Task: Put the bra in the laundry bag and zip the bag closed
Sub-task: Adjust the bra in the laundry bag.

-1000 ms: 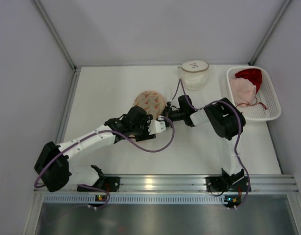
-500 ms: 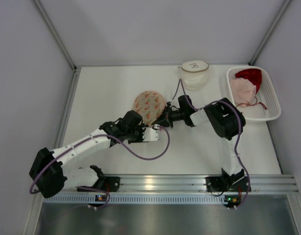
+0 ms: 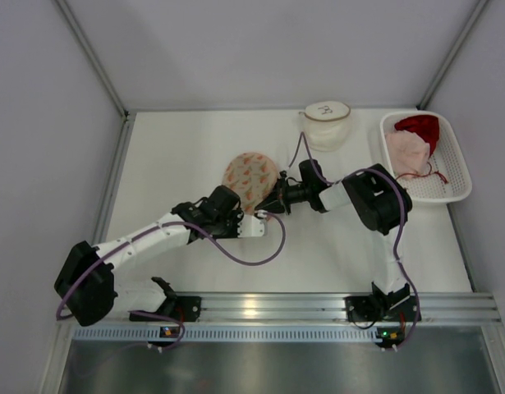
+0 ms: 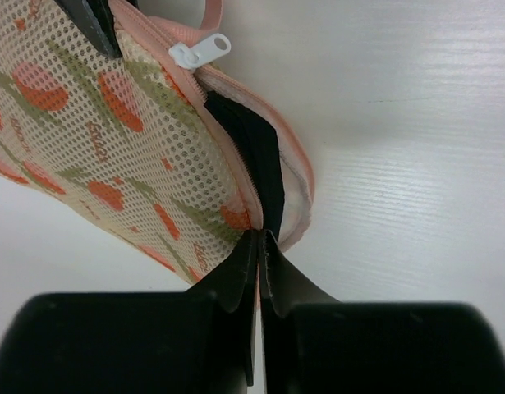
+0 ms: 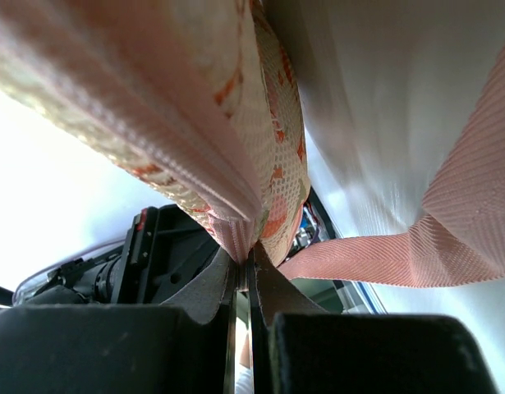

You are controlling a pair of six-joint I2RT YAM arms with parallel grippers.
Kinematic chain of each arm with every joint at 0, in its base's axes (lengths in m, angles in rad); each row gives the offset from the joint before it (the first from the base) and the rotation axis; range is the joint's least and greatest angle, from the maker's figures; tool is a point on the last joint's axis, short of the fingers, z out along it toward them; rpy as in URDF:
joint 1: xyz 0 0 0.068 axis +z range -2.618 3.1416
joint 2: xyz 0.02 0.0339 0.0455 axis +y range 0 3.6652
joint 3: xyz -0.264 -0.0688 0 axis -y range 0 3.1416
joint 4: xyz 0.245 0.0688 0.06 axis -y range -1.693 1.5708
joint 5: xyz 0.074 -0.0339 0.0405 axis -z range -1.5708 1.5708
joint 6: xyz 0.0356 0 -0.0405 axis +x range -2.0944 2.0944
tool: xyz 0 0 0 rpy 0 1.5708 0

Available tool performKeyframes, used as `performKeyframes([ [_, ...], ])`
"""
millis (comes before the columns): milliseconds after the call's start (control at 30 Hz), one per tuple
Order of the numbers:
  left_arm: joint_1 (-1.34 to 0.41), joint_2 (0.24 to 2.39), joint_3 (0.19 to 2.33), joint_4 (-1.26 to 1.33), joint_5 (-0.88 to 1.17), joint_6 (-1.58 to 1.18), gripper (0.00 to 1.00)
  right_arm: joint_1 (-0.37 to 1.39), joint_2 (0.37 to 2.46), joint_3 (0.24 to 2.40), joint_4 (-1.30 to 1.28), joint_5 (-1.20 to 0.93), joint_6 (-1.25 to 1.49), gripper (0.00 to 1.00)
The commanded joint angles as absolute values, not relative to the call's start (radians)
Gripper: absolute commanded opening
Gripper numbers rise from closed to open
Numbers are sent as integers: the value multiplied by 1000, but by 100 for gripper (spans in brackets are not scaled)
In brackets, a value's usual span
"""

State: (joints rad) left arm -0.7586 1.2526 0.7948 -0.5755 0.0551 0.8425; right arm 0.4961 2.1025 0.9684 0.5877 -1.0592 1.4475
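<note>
Count from my end, near to far: two arms, one white table point(image 3: 178, 156), one round peach mesh laundry bag point(image 3: 249, 174) with orange print mid-table. Further back there's one white slotted plastic basket point(image 3: 461, 164) far right and one round cream fabric pouch point(image 3: 326, 123) at the far edge. The basket holds one red garment point(image 3: 420, 128) and one pale pink garment point(image 3: 406, 151).

Left gripper point(image 4: 259, 243): fingers pressed together, pinching the laundry bag's rim right at the zipper line, on the bag's near side. My left wrist view shows one white zipper pull point(image 4: 200, 52) further along the pink zipper edge. The zip gapes between the pull and my pinch, and black fabric point(image 4: 250, 156) shows in that gap. Can't tell more about what the black piece is.

Right gripper point(image 5: 245, 261): also clamped tight, on a fold of the bag's mesh edge at its right side. One peach woven strap point(image 5: 449, 238) runs off the bag just beside that grip.

From above, both grippers sit close together at the bag's near-right edge. The bag is well apart from basket and pouch.
</note>
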Motion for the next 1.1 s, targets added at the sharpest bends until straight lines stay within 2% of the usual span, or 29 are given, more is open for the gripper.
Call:
performKeyframes([
  [0, -747, 1244, 808, -529, 11, 845, 1, 491, 2079, 963, 564, -1081, 1454, 0],
  [300, -709, 1203, 851, -494, 35, 810, 0, 491, 2082, 973, 528, -1083, 1422, 0],
  [667, -657, 1138, 907, -514, 247, 710, 0, 491, 2097, 999, 469, -1078, 1371, 0],
  [900, -655, 1129, 881, -555, 267, 696, 0, 489, 2100, 1009, 477, -1071, 1384, 0],
  [967, -655, 1131, 882, -554, 270, 669, 11, 491, 2094, 990, 533, -1066, 1411, 0],
  [1000, -655, 1129, 890, -554, 287, 646, 33, 491, 2091, 983, 554, -1062, 1449, 0],
  [1067, -657, 1129, 893, -552, 305, 631, 50, 492, 2086, 967, 581, -1058, 1474, 0],
])
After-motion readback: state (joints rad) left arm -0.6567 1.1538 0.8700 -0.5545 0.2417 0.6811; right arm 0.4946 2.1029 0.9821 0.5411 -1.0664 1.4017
